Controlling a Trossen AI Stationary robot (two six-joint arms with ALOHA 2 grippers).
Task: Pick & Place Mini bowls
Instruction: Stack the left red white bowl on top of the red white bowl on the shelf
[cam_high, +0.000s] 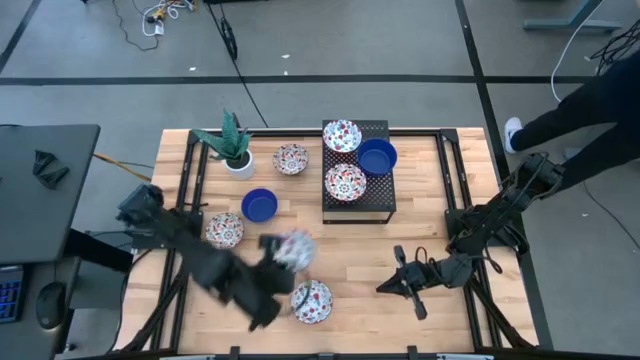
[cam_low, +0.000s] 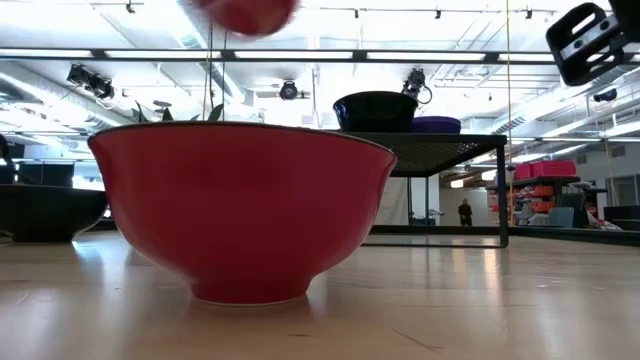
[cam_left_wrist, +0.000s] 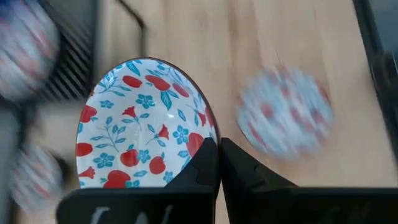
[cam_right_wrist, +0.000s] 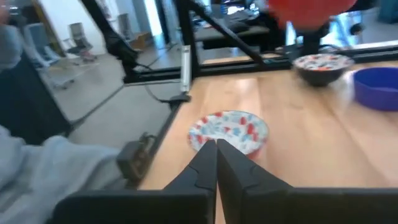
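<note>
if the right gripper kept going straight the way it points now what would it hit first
Probably the floral bowl on the table straight ahead of the right gripper, whose fingers look shut. How far off it lies is hard to judge.

One cam straight overhead, one down at bench (cam_high: 420, 250) level hugging the floral bowl (cam_low: 240, 210) both see.

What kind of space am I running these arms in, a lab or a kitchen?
Most likely a robotics lab or open workshop, not a kitchen: a wooden table in a black frame on bare grey floor with loose cables, ceiling track lights, and office chairs beyond.
</note>
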